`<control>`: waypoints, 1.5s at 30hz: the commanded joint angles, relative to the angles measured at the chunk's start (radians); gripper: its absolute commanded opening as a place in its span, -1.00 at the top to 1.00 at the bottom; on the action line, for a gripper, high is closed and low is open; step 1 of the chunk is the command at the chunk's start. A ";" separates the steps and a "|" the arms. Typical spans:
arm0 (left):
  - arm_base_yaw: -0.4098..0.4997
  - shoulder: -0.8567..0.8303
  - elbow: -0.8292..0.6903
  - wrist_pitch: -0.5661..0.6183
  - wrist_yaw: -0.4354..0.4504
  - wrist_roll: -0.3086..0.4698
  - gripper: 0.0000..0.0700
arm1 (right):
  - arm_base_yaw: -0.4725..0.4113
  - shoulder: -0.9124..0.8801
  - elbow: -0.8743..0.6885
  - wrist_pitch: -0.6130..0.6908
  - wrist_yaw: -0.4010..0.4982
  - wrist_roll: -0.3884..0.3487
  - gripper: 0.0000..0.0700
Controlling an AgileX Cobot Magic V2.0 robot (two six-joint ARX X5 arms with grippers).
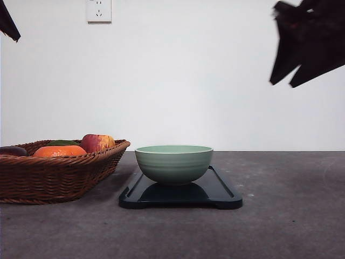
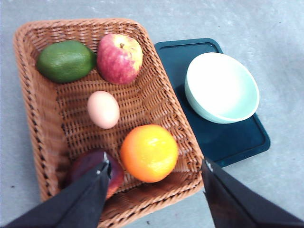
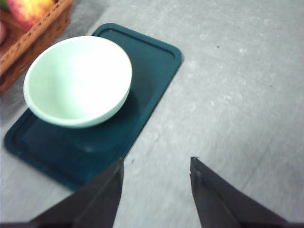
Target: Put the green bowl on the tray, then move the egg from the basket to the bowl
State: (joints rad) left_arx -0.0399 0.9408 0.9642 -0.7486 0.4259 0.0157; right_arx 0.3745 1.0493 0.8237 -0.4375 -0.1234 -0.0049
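Note:
The green bowl (image 1: 173, 163) stands upright and empty on the black tray (image 1: 223, 197) at the table's middle. It also appears as the bowl (image 2: 221, 87) on the tray (image 2: 237, 140) and as the bowl (image 3: 77, 80) on the tray (image 3: 149, 66). The pale egg (image 2: 103, 109) lies in the middle of the wicker basket (image 2: 33, 95), which stands left of the tray as the basket (image 1: 54, 175). My left gripper (image 2: 154, 168) hovers open high above the basket's near end. My right gripper (image 3: 156, 166) is open with nothing in it, raised over bare table beside the tray, and its dark fingers (image 1: 302, 46) hang at upper right.
The basket also holds a green avocado (image 2: 65, 60), a red apple (image 2: 119, 58), an orange (image 2: 149, 152) and a dark purple fruit (image 2: 92, 168). A wall socket (image 1: 98, 11) is on the white wall behind. Grey tabletop (image 1: 291, 216) lies to the right of the tray.

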 commanded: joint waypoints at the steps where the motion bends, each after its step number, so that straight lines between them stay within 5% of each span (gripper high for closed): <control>1: -0.009 0.016 0.028 0.016 0.010 -0.043 -0.12 | 0.002 -0.031 -0.019 0.004 0.001 -0.014 0.22; 7: -0.074 0.108 0.088 0.006 -0.028 -0.091 -0.12 | 0.002 -0.099 -0.056 -0.032 0.001 -0.014 0.22; 23: -0.210 0.621 0.474 -0.153 -0.407 -0.119 -0.12 | 0.002 -0.098 -0.056 -0.057 0.001 -0.014 0.22; 45: -0.209 0.965 0.517 -0.061 -0.434 -0.140 -0.35 | 0.002 -0.098 -0.056 -0.057 0.001 -0.014 0.22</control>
State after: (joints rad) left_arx -0.2462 1.8821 1.4559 -0.8124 -0.0029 -0.1195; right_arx 0.3725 0.9432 0.7639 -0.5041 -0.1234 -0.0113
